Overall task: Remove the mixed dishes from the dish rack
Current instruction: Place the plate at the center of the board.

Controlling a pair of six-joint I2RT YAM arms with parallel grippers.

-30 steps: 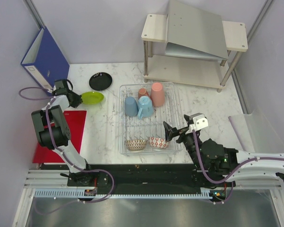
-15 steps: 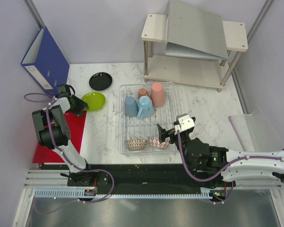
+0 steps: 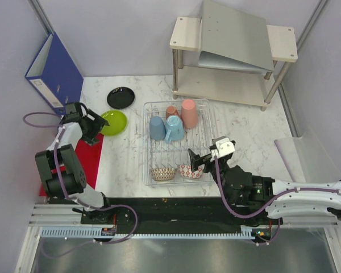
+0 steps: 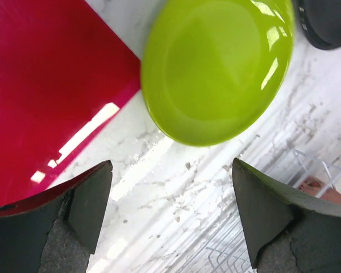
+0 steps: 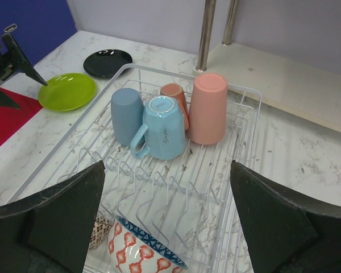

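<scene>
**Unloading in progress:** The right pincer (image 5: 167, 227), fingers spread wide and holding nothing, is hovering over the near end of the dish rack (image 5: 238, 91). There the red-white bowl (image 5: 145, 250) is resting among the wire prongs (image 5: 159, 187).

The danger, by the look of it, is a finger coming down astride the rim and catching a prong. That could be dragging the whole rack or knocking the bowl against the brown-white bowl (image 3: 163, 173) beside it.

The red-white bowl is lying just below the pincer, between its fingers. A light-blue mug (image 5: 162, 128) and three more cups are clustering farther back.

Across the table (image 3: 125, 159), the left pincer (image 4: 170, 210), likewise spread and empty, is facing the lime-green plate (image 4: 216, 68). The plate is sitting just ahead of it, apart, beside a red mat (image 4: 40, 85) and the black plate (image 4: 329, 23).
</scene>
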